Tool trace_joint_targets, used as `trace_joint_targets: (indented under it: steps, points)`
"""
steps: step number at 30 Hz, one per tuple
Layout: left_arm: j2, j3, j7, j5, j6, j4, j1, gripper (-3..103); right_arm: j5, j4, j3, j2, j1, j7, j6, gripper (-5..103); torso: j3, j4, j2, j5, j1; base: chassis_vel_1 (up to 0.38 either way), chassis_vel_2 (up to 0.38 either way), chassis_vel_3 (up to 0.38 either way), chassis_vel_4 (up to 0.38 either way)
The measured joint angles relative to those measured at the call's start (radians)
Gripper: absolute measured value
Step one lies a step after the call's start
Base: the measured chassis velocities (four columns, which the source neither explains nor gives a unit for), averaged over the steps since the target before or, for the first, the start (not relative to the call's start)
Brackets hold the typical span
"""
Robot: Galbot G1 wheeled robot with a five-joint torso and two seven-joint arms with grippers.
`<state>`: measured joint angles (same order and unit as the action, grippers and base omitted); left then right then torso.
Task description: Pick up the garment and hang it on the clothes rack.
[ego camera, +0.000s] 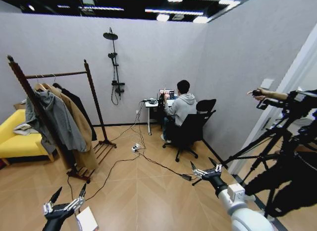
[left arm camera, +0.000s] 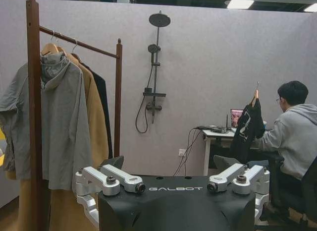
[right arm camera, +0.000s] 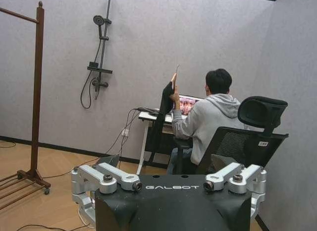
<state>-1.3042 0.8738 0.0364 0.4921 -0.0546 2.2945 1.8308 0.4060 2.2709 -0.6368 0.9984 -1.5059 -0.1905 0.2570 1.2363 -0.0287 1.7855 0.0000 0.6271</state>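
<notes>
The garment (left arm camera: 246,128), a black T-shirt on a hanger, is held up by a seated person's hand at the white desk (ego camera: 151,104) by the far wall; it also shows as the dark garment (right arm camera: 166,104) and the small garment (ego camera: 161,99). The clothes rack (ego camera: 57,75) stands at the left, its bar (left arm camera: 74,41) carrying other clothes and one upright (right arm camera: 37,92) nearer the desk. My left gripper (ego camera: 69,191) hovers open low at the left, well short of the rack. My right gripper (ego camera: 202,164) hovers open low at the right, metres from the garment. Nothing sits between the left gripper's (left arm camera: 169,164) or the right gripper's (right arm camera: 166,160) fingers.
A grey hooded top (ego camera: 57,117), a tan coat (ego camera: 79,122) and a black jacket (ego camera: 81,109) hang on the rack. A yellow sofa (ego camera: 15,139) sits far left. Cables and a power strip (ego camera: 134,148) cross the floor. An office chair (ego camera: 190,129) and a tripod (ego camera: 277,142) stand right.
</notes>
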Motion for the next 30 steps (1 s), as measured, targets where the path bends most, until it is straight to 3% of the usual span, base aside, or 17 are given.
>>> trace_joint_targets:
  steps: [23, 30]
  points:
    - [0.000, 0.000, 0.000, 0.000, 0.000, 0.000, 0.000, 100, -0.011, -0.021, -0.014, 0.013, 0.000, 0.000, -0.031, 100, 0.000, 0.0000, 0.000, 0.0000, 0.000, 0.000, 0.000, 0.000, 0.000]
    - [0.000, 0.000, 0.000, 0.000, 0.000, 0.000, 0.000, 100, 0.059, -0.026, -0.035, 0.016, 0.023, -0.002, -0.044, 100, 0.000, -0.0001, 0.000, 0.0000, 0.000, 0.000, 0.000, 0.000, 0.000]
